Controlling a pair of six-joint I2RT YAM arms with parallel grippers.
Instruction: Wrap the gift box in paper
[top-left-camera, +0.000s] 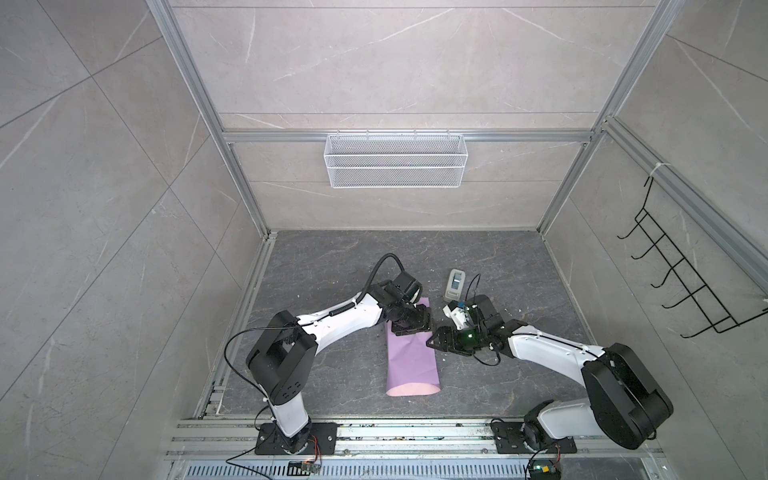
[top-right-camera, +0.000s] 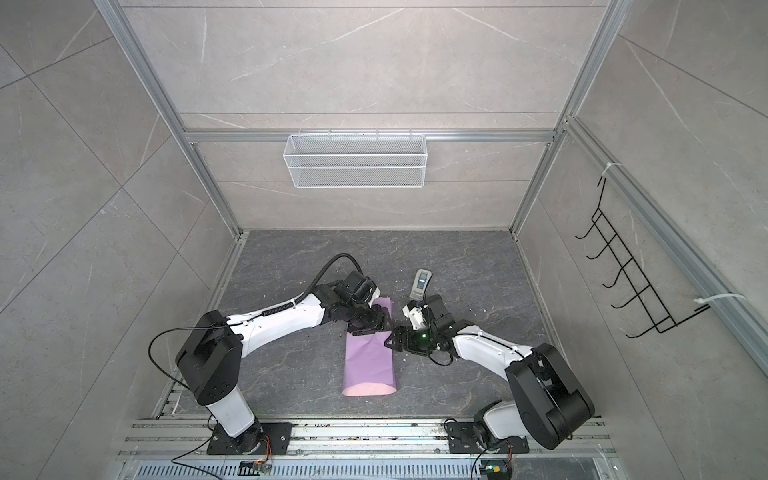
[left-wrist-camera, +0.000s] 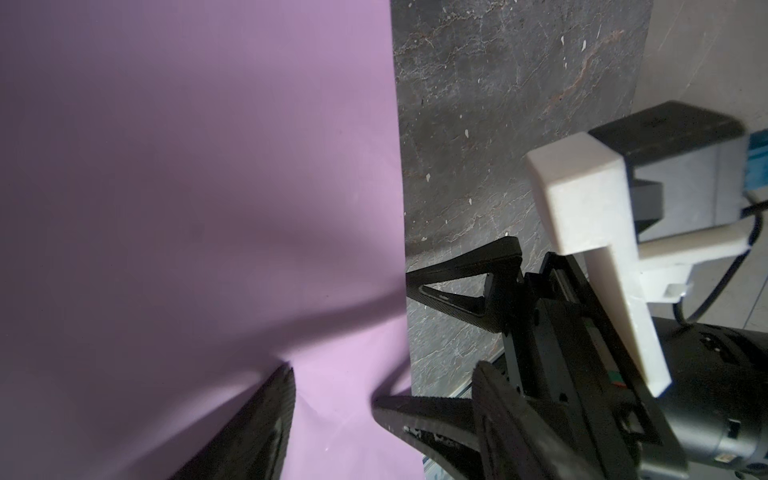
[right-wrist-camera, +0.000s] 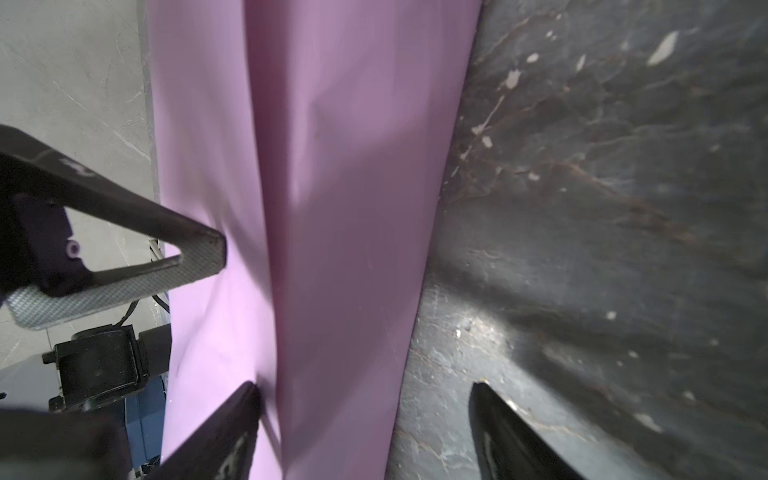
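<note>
Left end effector (top-left-camera: 411, 326): you have its jaws standing apart, low over the far part of the paper (top-left-camera: 411, 361). In the left wrist view one finger (left-wrist-camera: 270, 415) presses on the lilac face, with a crease running out from its tip. The other finger lies past the sheet's edge.
Right end effector (top-left-camera: 433, 337): your jaws here are spread wide as well, with only the paper's edge between them. In the right wrist view one finger (right-wrist-camera: 232, 432) sits over the lilac face and its partner (right-wrist-camera: 511, 436) over the bare desk (right-wrist-camera: 602, 249).
Between the two: in both top views the right end effector's tips lie just beside the left end effector, at the sheet's right edge.
Paper: it lies directly under both end effectors, folded over itself into a long lilac band. The band runs from beneath the left end effector back toward the arm bases. Its pink inner face (top-left-camera: 413, 389) shows at the rounded open end farthest from your end effectors.
Gift box: hidden; no face of it shows in any view, so you cannot tell where it sits.
Grey-white device (top-left-camera: 454, 285): it lies on the desk just beyond the right end effector, on the side away from the bases and apart from the paper.
Desk: dark and marbled, with small pale flecks scattered around the right end effector.
Wire basket (top-left-camera: 395, 160): well beyond both end effectors, hung on the back wall rail.
Hook rack (top-left-camera: 681, 282): far out past the right end effector, on the side wall.
</note>
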